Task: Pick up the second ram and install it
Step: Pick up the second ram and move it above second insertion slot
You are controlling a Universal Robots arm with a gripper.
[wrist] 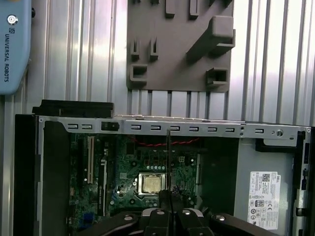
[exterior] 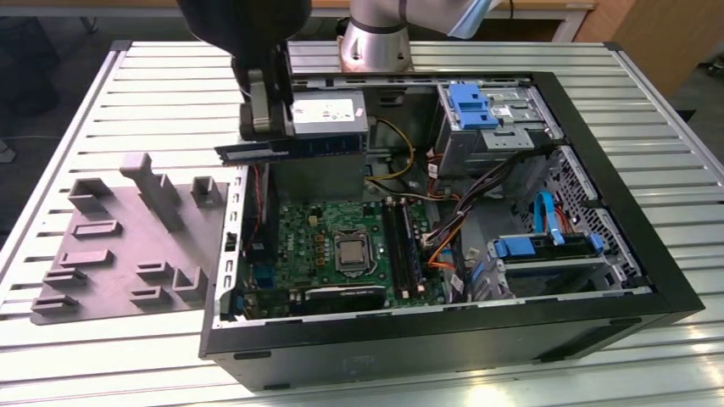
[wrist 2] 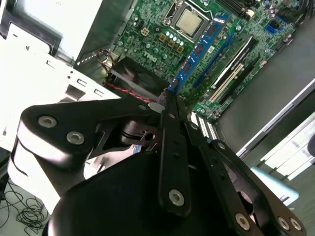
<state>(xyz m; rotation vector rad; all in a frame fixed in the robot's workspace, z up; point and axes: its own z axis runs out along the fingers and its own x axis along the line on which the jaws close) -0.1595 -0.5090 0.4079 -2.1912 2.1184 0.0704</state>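
The second ram (exterior: pixel 292 148) hangs level above the open computer case, over its far edge toward the exterior view's left. My gripper (exterior: pixel 267 136) is shut on it from above, near its middle. In the second wrist view the ram (wrist 2: pixel 199 49) is a blue board with small black chips, reaching out from between the fingers (wrist 2: pixel 172 147) over the green motherboard (wrist 2: pixel 157 29). The first wrist view has the ram (wrist: pixel 169 157) edge-on, a thin dark line above the processor (wrist: pixel 150 183). The long black memory slots (exterior: pixel 401 244) lie on the motherboard well below the stick.
A grey fixture plate (exterior: pixel 125 246) with raised blocks lies on the slatted table at the exterior view's left of the case (exterior: pixel 453 339). Inside the case are a power supply (exterior: pixel 328 114), blue drive brackets (exterior: pixel 473 103), and orange and black cables (exterior: pixel 453 229).
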